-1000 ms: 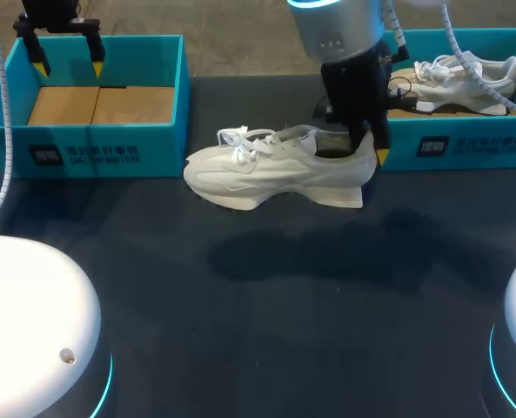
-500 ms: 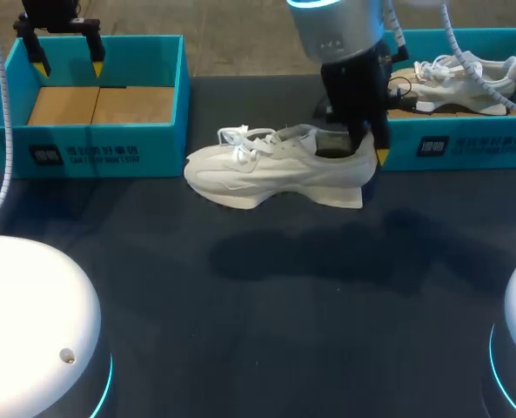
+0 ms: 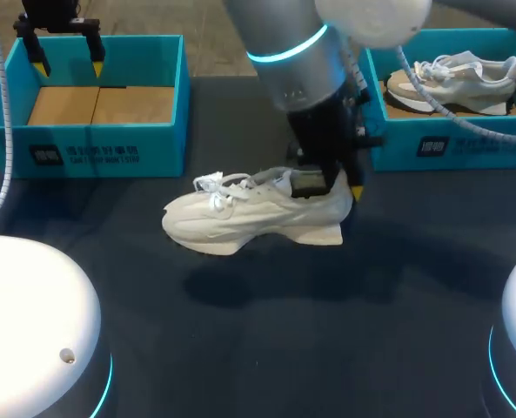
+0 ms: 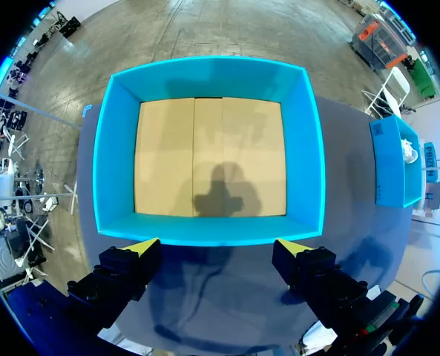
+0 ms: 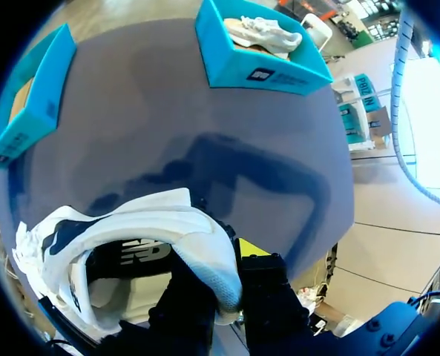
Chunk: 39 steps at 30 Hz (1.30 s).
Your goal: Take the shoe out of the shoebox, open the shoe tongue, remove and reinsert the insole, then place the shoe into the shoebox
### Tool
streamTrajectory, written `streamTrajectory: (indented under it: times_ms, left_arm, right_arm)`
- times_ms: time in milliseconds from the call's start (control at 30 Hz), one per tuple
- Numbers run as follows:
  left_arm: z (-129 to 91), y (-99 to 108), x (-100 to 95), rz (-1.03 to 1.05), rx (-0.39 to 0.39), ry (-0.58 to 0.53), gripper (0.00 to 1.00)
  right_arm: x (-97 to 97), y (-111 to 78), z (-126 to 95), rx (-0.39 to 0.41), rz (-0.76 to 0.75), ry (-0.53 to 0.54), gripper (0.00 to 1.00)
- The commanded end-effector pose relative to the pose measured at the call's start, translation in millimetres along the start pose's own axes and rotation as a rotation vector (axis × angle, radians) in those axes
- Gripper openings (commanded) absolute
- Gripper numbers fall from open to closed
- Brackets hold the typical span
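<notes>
right gripper (image 3: 345,185) down, clamped on shoe (image 3: 240,218) heel

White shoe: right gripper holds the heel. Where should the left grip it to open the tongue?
Probably the tongue at its top edge, from above on the toe side: the shoe is upright, opening upward, and the right gripper occupies the heel.

Count on the surface:
- 2 blue boxes: left box (image 3: 92,152) at the far left corner, right box (image 3: 453,144) at the far right corner.
- 2 white shoes: held shoe (image 3: 240,213) near the middle, boxed shoe (image 3: 453,78) inside the right box.
- 2 end effectors: left end effector (image 3: 68,63), right end effector (image 3: 340,187).
</notes>
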<state>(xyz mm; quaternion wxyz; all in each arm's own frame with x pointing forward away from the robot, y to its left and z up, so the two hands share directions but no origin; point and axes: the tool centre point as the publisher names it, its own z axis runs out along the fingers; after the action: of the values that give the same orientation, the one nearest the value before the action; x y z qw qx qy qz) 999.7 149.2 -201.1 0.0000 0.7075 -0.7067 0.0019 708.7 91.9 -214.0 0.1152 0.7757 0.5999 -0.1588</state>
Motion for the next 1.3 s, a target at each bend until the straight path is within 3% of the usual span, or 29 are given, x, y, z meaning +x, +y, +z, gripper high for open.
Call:
streamTrajectory:
  times_ms: [33,333,900,1300]
  left_arm:
    - [-0.3,0.1,-0.2,0.000,-0.001,-0.001,1.00]
    - [-0.3,0.1,-0.2,0.000,-0.001,-0.001,1.00]
    - [-0.3,0.1,-0.2,0.000,-0.001,-0.001,1.00]
    - [-0.3,0.1,-0.2,0.000,-0.001,-0.001,1.00]
  right_arm:
    - [3.1,-12.3,14.0,-0.017,0.067,0.015,0.00]
    - [11.4,-4.8,51.4,-0.042,0.059,0.042,0.00]
    - [23.2,-1.2,101.2,0.030,0.076,0.048,0.00]
    - [34.9,4.4,108.7,0.025,0.034,0.001,0.00]
